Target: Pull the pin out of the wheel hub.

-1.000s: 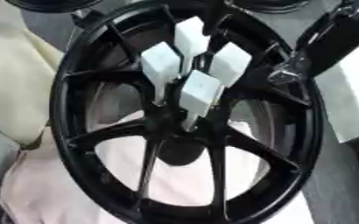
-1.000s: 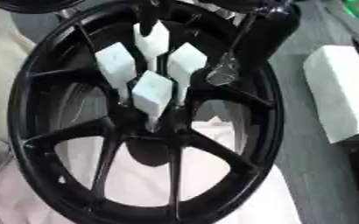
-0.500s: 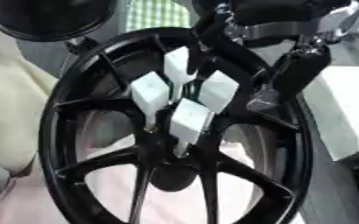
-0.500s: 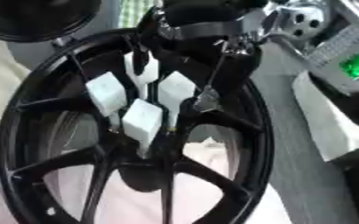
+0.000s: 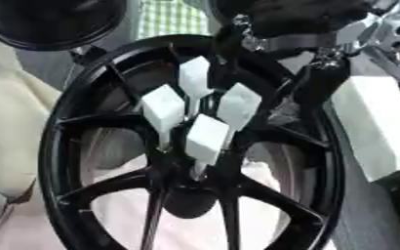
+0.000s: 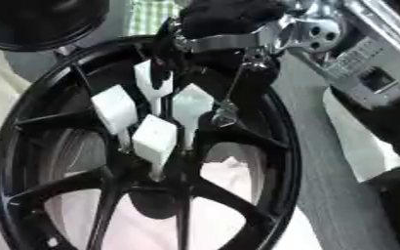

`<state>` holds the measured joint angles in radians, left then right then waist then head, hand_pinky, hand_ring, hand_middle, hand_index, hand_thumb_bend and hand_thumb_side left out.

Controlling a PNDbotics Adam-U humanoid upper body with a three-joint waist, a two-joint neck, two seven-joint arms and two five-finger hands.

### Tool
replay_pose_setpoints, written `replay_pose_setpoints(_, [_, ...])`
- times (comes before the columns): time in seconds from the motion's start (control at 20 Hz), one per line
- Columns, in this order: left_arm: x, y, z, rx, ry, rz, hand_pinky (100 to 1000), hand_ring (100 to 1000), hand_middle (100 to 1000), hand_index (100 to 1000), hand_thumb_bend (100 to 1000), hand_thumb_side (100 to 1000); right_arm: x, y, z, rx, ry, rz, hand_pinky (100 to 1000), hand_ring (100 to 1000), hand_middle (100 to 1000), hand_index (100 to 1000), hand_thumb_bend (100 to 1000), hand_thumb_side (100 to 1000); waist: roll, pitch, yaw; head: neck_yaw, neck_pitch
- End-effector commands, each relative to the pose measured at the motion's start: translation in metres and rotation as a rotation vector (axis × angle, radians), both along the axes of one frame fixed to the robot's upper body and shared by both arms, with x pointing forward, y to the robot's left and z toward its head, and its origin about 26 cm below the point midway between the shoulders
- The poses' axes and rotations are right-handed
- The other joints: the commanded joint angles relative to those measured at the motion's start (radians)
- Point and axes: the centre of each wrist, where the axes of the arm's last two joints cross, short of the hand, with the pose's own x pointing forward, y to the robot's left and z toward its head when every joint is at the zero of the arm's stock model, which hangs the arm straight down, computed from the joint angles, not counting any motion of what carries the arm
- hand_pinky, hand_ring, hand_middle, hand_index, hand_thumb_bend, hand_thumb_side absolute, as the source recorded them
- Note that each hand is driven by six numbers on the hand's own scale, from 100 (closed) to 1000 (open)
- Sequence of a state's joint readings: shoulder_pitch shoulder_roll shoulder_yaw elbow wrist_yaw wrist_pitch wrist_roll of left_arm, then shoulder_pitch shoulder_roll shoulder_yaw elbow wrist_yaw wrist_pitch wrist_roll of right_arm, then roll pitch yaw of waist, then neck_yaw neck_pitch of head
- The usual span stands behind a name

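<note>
A black wheel hub (image 5: 58, 146) with curved spokes fills most of both views, lying on a pale pinkish cloth (image 5: 118, 215) that shows through the gaps between the spokes. Under the cloth and to the right a grey desk (image 6: 323, 195) runs along the rim. At the hub's centre stand four white block-headed pins (image 5: 208, 139), clustered closely, their thin stems going down into the black middle part. The right hand (image 6: 229, 29) comes in from the upper right, black with silver joints, reaching over the far rim just above the pins; whether its fingers are curled on anything I cannot tell. The left hand shows in neither view. A white rectangular block (image 5: 374, 122) lies on the desk just beside the rim on the right. At the upper left sits a dark round object (image 5: 54, 22), and behind it a strip of green checked fabric (image 5: 173, 17). Cream-coloured cloth (image 5: 7, 127) covers the left side.
</note>
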<state>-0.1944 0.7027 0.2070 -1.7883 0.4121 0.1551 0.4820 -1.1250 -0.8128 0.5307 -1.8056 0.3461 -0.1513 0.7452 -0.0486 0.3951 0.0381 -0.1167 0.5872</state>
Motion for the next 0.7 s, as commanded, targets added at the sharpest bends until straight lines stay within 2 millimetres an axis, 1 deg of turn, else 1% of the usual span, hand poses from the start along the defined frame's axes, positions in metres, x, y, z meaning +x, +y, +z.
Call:
replay_pose_setpoints(0.05, [-0.003, 0.002, 0.01, 0.024, -0.023, 0.009, 735, 711, 760, 784, 989, 640, 0.001, -0.005, 0.006, 0.008, -0.031, -0.023, 761, 638, 652, 741, 504, 110, 0.005, -0.016, 0.003, -0.002, 0.006])
replay_pose_setpoints(0.2, [-0.002, 0.002, 0.01, 0.024, -0.023, 0.008, 735, 711, 761, 784, 986, 640, 0.005, -0.007, 0.004, 0.011, -0.027, -0.032, 762, 640, 652, 741, 503, 109, 0.004, -0.015, 0.003, -0.003, 0.012])
replay_pose_setpoints(0.45, [-0.002, 0.001, 0.01, 0.023, -0.022, 0.007, 736, 711, 761, 783, 981, 641, 0.019, -0.016, -0.001, 0.011, -0.007, -0.046, 758, 635, 646, 736, 502, 107, 0.004, -0.013, 0.004, -0.002, 0.015])
replay_pose_setpoints(0.7, [-0.002, 0.001, 0.009, 0.022, -0.022, 0.005, 737, 711, 761, 780, 976, 642, 0.028, -0.02, -0.007, 0.005, 0.014, -0.057, 758, 635, 642, 733, 500, 101, 0.005, -0.012, 0.007, -0.006, 0.016])
